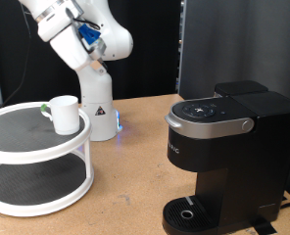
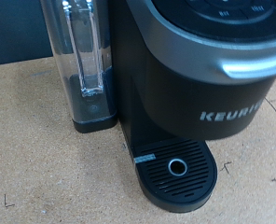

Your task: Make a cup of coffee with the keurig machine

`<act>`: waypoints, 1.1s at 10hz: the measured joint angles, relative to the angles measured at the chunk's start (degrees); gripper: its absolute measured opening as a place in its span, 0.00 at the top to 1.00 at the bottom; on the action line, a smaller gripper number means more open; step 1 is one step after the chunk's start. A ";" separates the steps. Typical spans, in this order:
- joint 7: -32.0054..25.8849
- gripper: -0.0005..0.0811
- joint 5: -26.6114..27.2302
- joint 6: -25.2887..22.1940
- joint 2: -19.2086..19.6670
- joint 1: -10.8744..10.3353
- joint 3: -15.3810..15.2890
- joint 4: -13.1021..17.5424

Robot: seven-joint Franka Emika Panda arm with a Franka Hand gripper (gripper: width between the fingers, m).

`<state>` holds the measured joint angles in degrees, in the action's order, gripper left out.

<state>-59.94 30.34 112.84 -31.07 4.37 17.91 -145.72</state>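
Observation:
The white mug [image 1: 64, 114] stands upright on the top shelf of a round white two-tier stand [image 1: 18, 147] at the exterior view's left. The black Keurig machine [image 1: 223, 157] stands at the exterior view's right with its lid shut and its silver-grey handle [image 1: 221, 125] down. Its round drip tray [image 1: 187, 212] has nothing on it. The wrist view faces the machine's front [image 2: 166, 93], its lettering, the handle [image 2: 255, 67] and the drip tray [image 2: 178, 173]. The arm and its gripper appear at the exterior view's top left.
The robot's white base [image 1: 98, 103] stands behind the stand on the wooden table [image 1: 125, 186]. A clear water tank [image 2: 82, 56] sits on the machine's side. A black panel [image 1: 233, 44] rises behind the machine.

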 joint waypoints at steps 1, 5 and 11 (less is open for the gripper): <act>-0.01 0.99 0.02 -1.08 -0.70 0.97 1.06 -0.73; -4.99 0.99 -5.24 -12.67 -4.02 3.74 6.60 -0.56; -2.44 0.99 -6.41 -20.57 -4.55 6.24 11.74 0.89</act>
<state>-62.38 23.93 92.27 -35.62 10.61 29.65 -144.83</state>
